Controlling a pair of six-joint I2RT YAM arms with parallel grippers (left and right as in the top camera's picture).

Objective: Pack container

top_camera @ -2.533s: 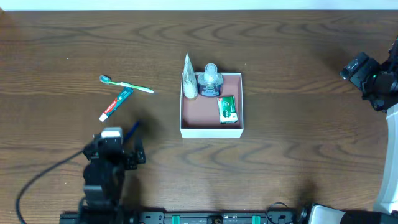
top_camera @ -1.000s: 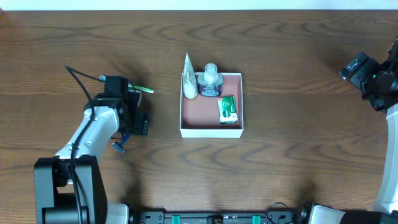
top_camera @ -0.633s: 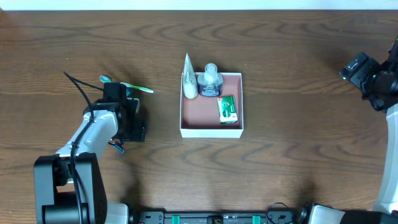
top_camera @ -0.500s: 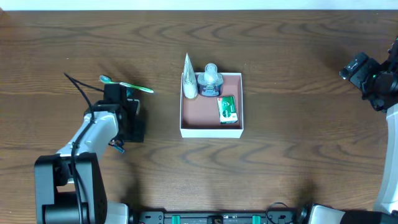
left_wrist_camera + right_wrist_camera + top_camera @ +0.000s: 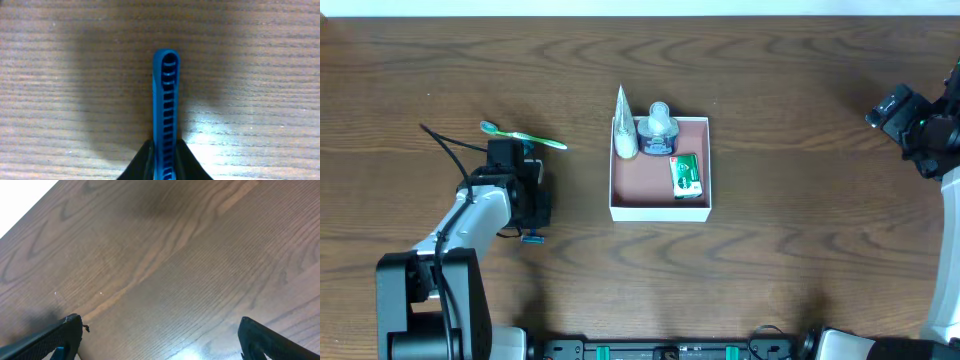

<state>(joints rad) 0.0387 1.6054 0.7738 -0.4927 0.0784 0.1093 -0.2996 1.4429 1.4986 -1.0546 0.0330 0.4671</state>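
While left end effector (image 5: 165,150) pinches a blue handle (image 5: 166,100), right end effector (image 5: 159,330) gapes — toothbrush (image 5: 525,138) nearby.

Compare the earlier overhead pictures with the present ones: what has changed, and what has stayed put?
The left gripper swung forward from near its base towards the toothbrush, hiding the toothpaste tube from above, and closed on a blue ribbed handle. The container with its contents, the toothbrush and the open right gripper stayed put.

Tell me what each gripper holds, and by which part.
Left gripper pinches a blue ribbed handle by its sides, rounded end sticking out. Right gripper is open, holding nothing.
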